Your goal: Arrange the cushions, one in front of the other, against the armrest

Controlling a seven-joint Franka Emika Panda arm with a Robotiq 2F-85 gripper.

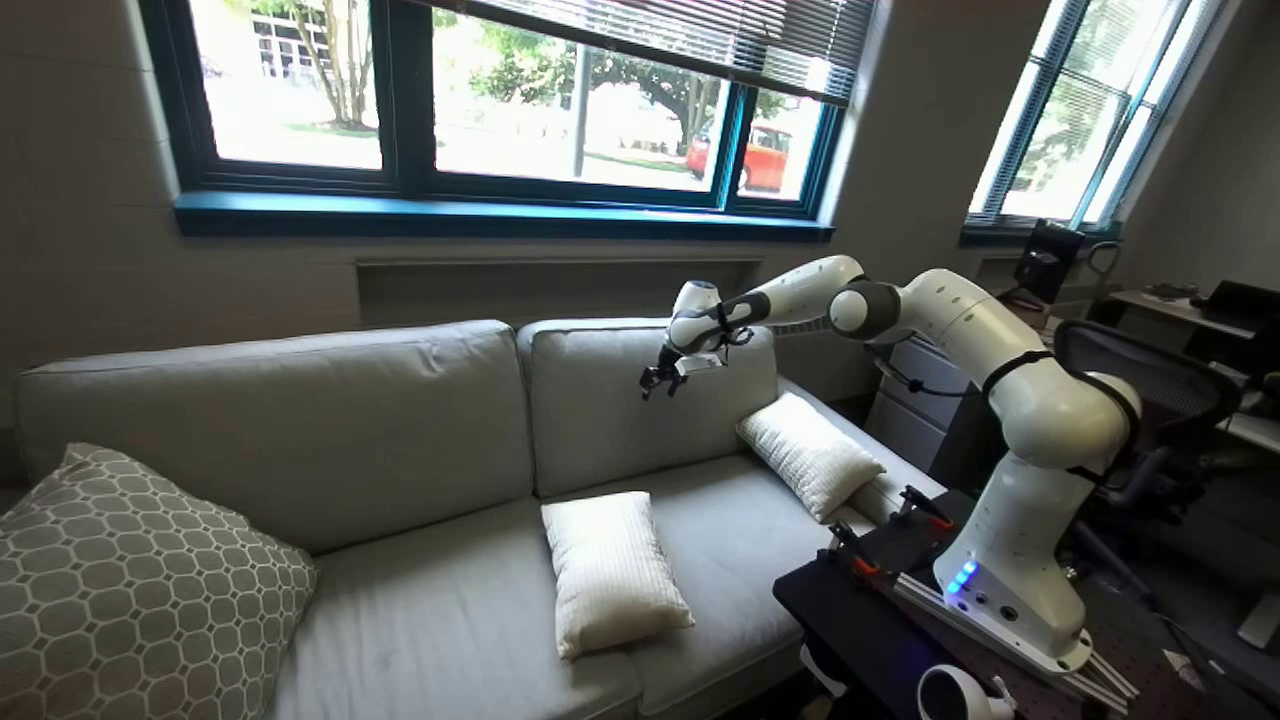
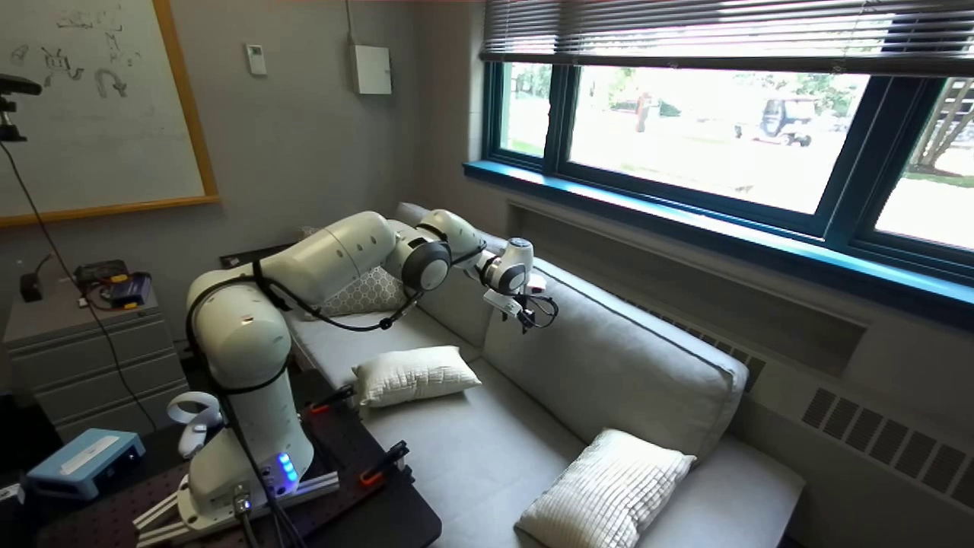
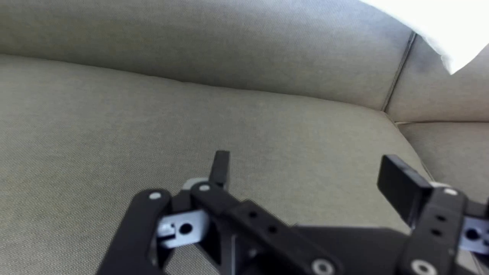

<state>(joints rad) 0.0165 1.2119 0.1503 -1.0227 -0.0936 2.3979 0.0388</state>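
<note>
In an exterior view the gripper (image 1: 658, 390) is hanging in the air before the sofa's back (image 1: 600, 420), well apart from the loose cushion (image 1: 612, 575), which is lying out on the seat (image 1: 720, 540), and from the leaning cushion (image 1: 810, 455), which is resting against the armrest (image 1: 897, 475). Fetching the loose one and setting it in front of its mate is probably what the task is asking for next; the chief danger, to my mind, is lurking at the end, where a pillow arriving too low or too hard could be shoving the leaning one askew. In the wrist view the fingers (image 3: 220, 168) are standing wide apart and grasping nothing; bare upholstery (image 3: 133, 126) is filling most of what shows, and a glaring pale corner (image 3: 458, 34) is poking in at upper right, likely belonging to the loose cushion. A shallow pinch could be letting the puffy stuffing squirm out mid-lift, and a deep one could be catching seat fabric too. In an exterior view a cable (image 2: 386, 323) is drooping under the arm (image 2: 327, 255), so a low sweep might be snagging it on a pillow. The seat is looking smooth and matte, likely giving under any downward push. Around it, the patterned cushion (image 2: 367, 293) is sitting at the far end, a black table (image 2: 388, 514) is bearing the robot's base (image 2: 228, 468), a whiteboard (image 2: 99, 122) is hanging behind, and the window (image 2: 700, 137) is glowing bright below partly lowered blinds (image 2: 685, 34).
</note>
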